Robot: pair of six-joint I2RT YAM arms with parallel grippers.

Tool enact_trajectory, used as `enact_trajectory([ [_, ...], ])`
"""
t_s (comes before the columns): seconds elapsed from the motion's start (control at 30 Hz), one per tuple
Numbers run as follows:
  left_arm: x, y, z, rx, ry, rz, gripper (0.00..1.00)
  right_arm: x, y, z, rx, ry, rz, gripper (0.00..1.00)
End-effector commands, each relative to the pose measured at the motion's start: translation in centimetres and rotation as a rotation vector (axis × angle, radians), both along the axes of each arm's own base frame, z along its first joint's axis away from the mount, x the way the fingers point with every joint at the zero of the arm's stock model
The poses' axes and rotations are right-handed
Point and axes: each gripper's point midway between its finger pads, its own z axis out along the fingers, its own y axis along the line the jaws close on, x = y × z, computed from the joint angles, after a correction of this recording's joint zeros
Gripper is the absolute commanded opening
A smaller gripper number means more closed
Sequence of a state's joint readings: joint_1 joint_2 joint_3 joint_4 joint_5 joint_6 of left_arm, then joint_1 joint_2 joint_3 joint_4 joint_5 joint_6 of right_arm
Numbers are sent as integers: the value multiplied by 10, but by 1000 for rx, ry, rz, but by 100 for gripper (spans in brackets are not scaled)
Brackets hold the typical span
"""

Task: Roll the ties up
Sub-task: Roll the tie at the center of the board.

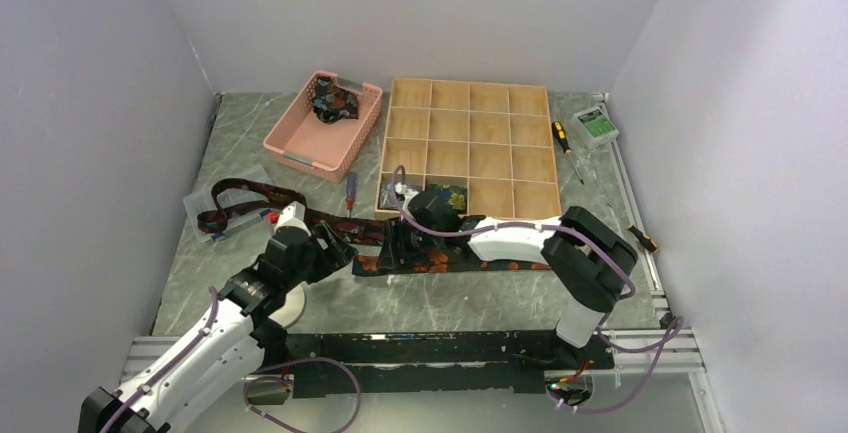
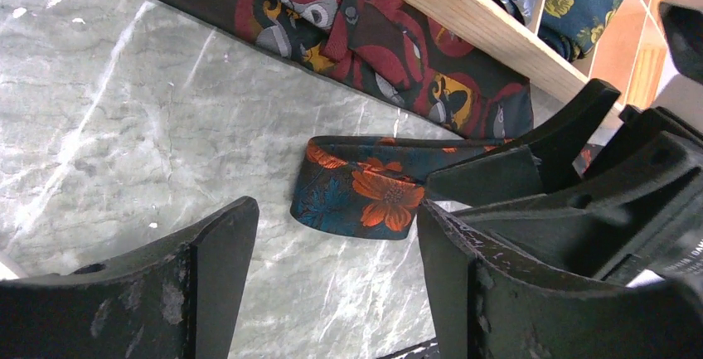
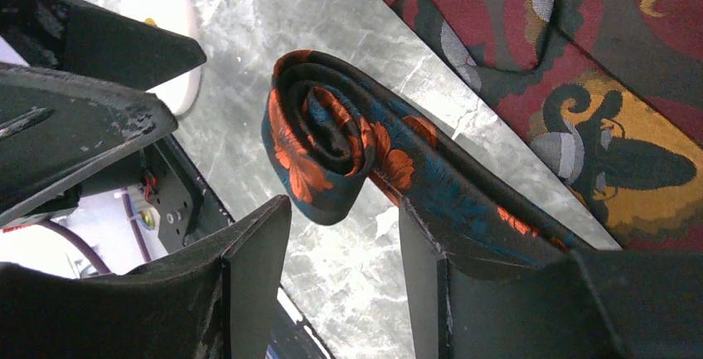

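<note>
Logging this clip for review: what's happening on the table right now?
Both arms are working on the orange-flowered tie lying in front of the box. One end is coiled into a loose roll; the rest lies flat. The right gripper is at the roll with open jaws, and the left gripper, also open, faces it. A maroon tie lies alongside, unrolled.

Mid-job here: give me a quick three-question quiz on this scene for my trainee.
1. True or false: the dark navy fabric tie with orange flowers is rolled at one end, with the rest lying flat on the grey marbled table.
2. Where does the maroon patterned fabric tie lie? A) on the table beside the wooden compartment tray; B) inside that tray; C) hanging off the table's edge.
3. Fill in: the fingers of the left gripper stand ____.
Key: 1 true; 2 A; 3 open.
</note>
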State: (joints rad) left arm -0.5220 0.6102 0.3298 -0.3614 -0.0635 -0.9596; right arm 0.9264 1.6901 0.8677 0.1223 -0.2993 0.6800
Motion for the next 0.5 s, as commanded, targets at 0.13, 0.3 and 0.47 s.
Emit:
enact_trajectory([
  [0.13, 5, -4, 0, -17, -14, -29, 75, 4, 22, 4, 25, -7, 56, 46],
  [0.3, 2, -2, -13, -13, 21, -27, 75, 9, 19, -8, -16, -3, 37, 37],
  [0.47, -2, -3, -21, -13, 39, -43, 75, 13, 10, -21, -58, 1, 8, 33],
])
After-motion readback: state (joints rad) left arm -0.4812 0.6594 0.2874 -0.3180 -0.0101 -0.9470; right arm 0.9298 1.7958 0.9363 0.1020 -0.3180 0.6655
